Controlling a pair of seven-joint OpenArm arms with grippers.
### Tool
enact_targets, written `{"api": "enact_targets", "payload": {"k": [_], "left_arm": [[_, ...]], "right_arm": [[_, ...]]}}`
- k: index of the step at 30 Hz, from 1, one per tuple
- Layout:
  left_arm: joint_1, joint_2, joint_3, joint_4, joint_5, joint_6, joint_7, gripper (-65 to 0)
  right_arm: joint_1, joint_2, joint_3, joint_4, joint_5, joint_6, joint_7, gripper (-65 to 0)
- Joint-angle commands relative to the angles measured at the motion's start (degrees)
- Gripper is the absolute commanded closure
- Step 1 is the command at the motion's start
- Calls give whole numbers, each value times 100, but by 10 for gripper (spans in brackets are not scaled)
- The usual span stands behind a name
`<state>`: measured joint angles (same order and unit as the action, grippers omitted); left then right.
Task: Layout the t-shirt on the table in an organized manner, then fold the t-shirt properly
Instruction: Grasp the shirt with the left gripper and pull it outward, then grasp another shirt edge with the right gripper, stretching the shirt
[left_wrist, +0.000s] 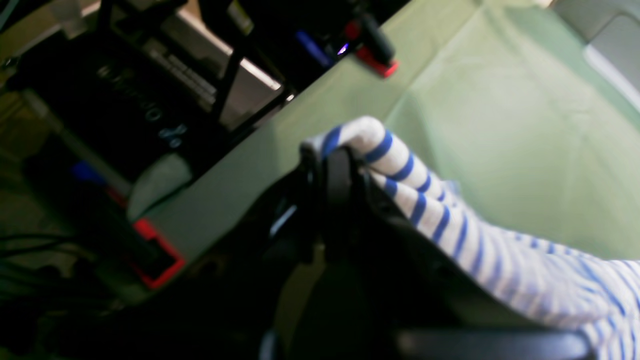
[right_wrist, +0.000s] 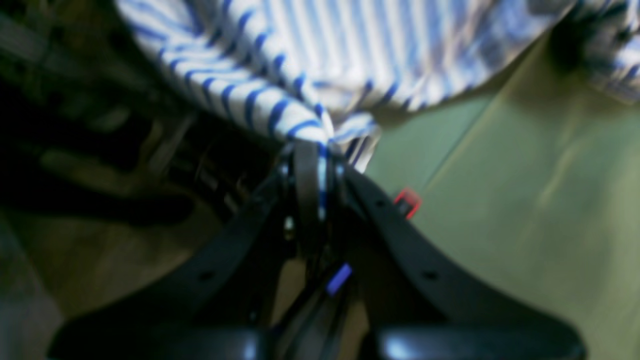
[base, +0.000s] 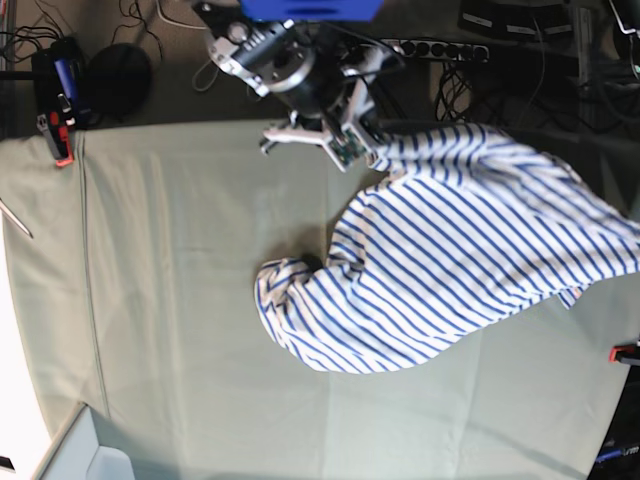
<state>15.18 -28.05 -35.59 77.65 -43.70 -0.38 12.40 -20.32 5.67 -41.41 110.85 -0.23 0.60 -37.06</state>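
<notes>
dark floor (base: 180, 90) beyond the far edge, strewn with black cables (base: 150, 15) and a power strip (base: 440, 47).

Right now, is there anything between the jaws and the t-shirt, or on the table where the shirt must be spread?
Nothing visible. Both the left gripper and the right gripper are already shut on the t-shirt. The table around it shows only bare cloth, with red clamps at the edges.
</notes>
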Motion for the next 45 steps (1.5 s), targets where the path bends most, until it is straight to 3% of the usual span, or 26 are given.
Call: {"api": "enact_targets", "payload": {"k": [1,4,6,11,15,19,22,26,30,34,40,45], "left_arm": [[-28,-153,-76,81,-21,7,-155,-1],[-81,-153,-49,143,-30,7,-146,-4],[-125,-153,-49,125,-21,7,-23,-53],[-441,-109,-102,117,-21,16,830,-295],[-441,-109,-102,134,-47,16,848,-375],[-423,-91,-111,169,-56,34,856,-383],[-256,155,-445,292,-30,16,900,-384],[16,577,-814,609,-21,16,918,-384],[306,920,-832,697,-21,43,918,-384],[517,1386,-797,679,-21,51,918,-384],[658,2071,-366,627,-12,51,900,-384],[517,2414,-243,503,-3,60,883,-384]], "right_arm": [[76,-70,-66,93,10,-56,53,0],[225,-44,-92,93,10,-38,-246,0],[260,0,-101,93,10,-21,-325,-18],[331,17,-66,102,10,-21,-351,-215],[392,255,-48,155,-8,-21,-316,-360],[656,642,13,260,-8,-29,-316,-388],[955,730,356,234,-8,-29,-316,-388],[1658,712,831,-337,10,-29,-316,-393],[2678,519,892,-1770,10,-21,-272,-394],[3320,413,892,-3124,10,-21,317,-394],[3724,413,892,-4153,10,-21,1020,-394],[3724,413,892,-4206,10,-21,1108,-394]]}}
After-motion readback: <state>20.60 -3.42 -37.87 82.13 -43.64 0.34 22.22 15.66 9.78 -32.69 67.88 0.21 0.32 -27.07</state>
